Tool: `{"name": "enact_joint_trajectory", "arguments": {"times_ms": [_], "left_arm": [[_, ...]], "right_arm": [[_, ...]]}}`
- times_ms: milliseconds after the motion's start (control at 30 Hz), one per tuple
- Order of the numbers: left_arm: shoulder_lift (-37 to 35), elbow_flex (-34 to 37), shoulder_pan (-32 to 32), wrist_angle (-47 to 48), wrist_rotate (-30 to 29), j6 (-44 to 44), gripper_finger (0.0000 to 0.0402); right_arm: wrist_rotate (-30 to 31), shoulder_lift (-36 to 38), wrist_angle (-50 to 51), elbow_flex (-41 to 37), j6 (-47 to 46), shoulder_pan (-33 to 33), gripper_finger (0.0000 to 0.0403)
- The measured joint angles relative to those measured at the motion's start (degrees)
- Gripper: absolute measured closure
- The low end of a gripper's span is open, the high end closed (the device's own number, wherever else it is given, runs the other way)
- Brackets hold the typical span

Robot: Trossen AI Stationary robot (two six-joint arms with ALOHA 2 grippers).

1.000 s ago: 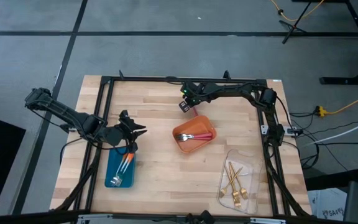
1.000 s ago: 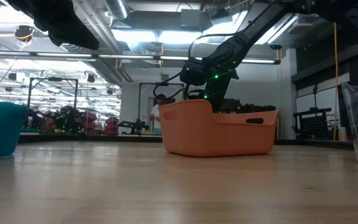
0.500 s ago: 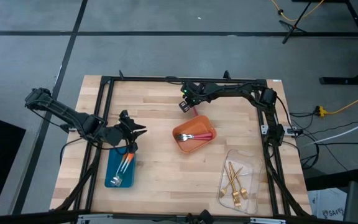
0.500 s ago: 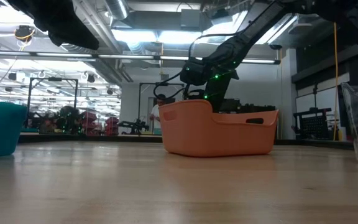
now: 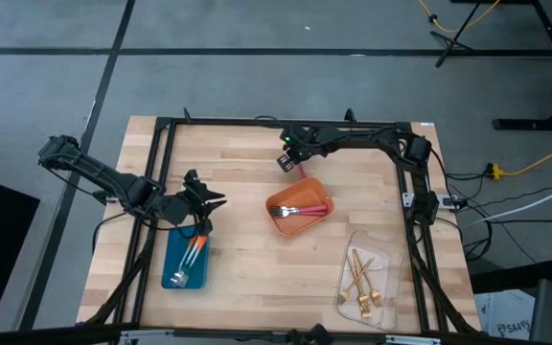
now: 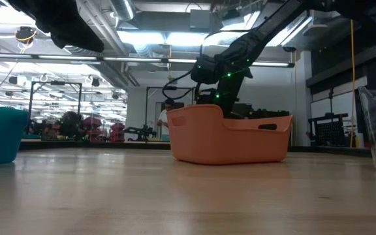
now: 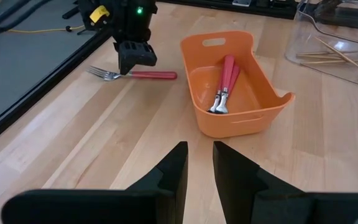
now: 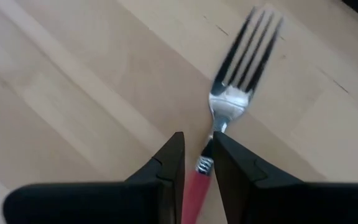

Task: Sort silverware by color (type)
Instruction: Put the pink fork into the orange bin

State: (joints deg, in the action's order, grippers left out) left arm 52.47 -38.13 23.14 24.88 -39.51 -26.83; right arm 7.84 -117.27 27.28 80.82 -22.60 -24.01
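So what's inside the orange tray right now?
The orange tray holds pink-red handled forks, at least two lying together, heads toward its left wall. The low view shows only its outer wall.

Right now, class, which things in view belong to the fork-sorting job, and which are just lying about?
Job: pink-handled forks, loose fork, orange-handled forks, gold forks, orange tray, blue tray, clear tray, right tool.
Just lying about: left tool.

Glossy metal fork (image 8: pixel 232 93), matt wooden table (image 8: pixel 73 81)
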Motion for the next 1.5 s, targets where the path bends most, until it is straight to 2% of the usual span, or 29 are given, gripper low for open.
{"name": "enact_joint_trajectory", "arguments": {"times_ms": [300,667,1233,1500], "left_arm": [[0.0,0.0,0.0,-0.01,0.0,0.0,0.0332],[0.0,0.0,0.01,0.01,0.0,0.0,0.0332],[0.0,0.0,0.0,-0.01,0.0,0.0,0.0332],[0.0,0.0,-0.01,-0.01,-0.02,0.02,0.0332]], "right_arm": [[0.75,0.0,3.75,0.02,-3.0,0.02,0.0331],[0.28,0.02,3.7,0.07,-3.93,0.02,0.0331],[1.64,0.07,1.82,-4.23,-5.71,0.04,0.0331],[0.14,0.11,1.87,-4.37,-5.69,0.02,0.0332]]}}
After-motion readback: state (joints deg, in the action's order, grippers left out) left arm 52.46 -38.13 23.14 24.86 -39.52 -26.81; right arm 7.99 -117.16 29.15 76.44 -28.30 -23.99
